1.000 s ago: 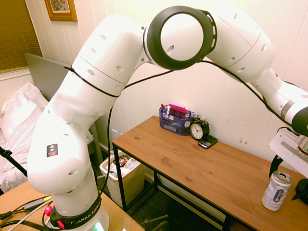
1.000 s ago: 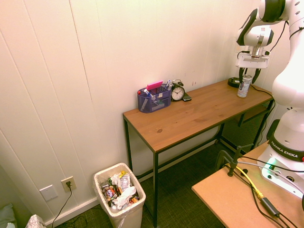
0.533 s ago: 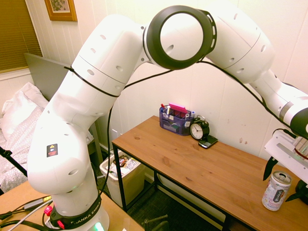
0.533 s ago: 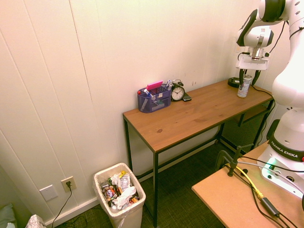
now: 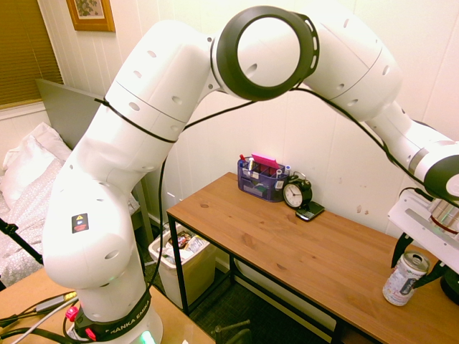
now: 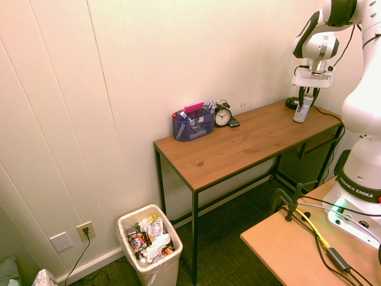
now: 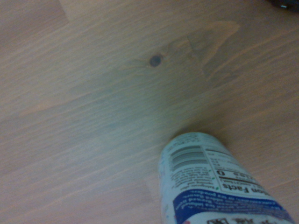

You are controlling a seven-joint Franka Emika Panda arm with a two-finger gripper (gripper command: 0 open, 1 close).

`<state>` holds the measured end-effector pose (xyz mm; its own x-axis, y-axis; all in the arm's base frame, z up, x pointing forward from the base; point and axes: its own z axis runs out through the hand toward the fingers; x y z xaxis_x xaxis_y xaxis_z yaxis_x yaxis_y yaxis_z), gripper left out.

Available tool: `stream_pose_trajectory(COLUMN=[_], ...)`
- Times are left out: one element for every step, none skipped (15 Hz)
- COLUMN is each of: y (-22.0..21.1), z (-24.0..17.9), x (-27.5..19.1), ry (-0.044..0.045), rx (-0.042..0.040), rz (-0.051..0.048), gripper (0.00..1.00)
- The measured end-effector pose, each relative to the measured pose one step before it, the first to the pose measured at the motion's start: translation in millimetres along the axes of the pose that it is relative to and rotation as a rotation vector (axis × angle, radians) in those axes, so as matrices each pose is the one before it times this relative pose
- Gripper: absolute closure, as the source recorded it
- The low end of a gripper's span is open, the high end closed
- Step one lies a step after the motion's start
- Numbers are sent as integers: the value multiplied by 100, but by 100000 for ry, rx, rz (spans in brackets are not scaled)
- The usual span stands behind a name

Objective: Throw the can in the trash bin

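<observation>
At desk's far end, between the fingers: can [image 5: 404, 278], tilted, top leaning toward the arm side, base on or just off the desk [image 5: 287, 247] — contact with the wood not resolvable. Gripper [image 5: 414, 266] pointing nearly straight down, one dark finger on each side of the can near its top; reads as clamped on the can. Confirmed from the other side: gripper [image 6: 305, 100] astride can [image 6: 302, 111], can slanted. Wrist view: can [image 7: 215, 186] label and barcode close up, bare wood grain beyond, nothing else crowding the fingers.

Step in hand, by judgement: grasp just made, lift not yet begun. Tilt suggests an off-centre or high hold; slip or pivot between the pads possible on lifting.

Bin [image 6: 149, 244] on the floor, well apart from the fingers, past the opposite end of the desk and below its level; already part full of paper and wrappers. Seen also under the desk edge [image 5: 183, 261].

Between fingers and bin, along the wall side: organizer [image 5: 261, 179] and clock [image 5: 296, 192].

Next move calls for: straight rise to clear the top, long carry across the desk on its open front side, clear of organizer and clock, then lowering past the desk end until over the bin mouth before opening.
</observation>
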<state>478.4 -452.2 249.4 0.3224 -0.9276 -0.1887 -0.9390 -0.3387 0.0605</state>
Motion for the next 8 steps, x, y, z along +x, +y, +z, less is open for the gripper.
stream_pose_trajectory(y=[-14, 18, 44, 80, 77, 48, -154, -594], z=[4, -90, -396, -858, -1315, -1664, -1981, -2194], x=[-19, -1, -14, -64, -266, -703, -1143, -1601], ry=[-49, 111, 499, 995, 1297, 1275, 1399, 1588], rx=[99, 152, 423, 881, 1424, 1779, 2114, 2255], rz=[64, 68, 45, 39, -261, -775, -1422, -2549], gripper=[100, 100, 100, 100, 100, 100, 100, 100])
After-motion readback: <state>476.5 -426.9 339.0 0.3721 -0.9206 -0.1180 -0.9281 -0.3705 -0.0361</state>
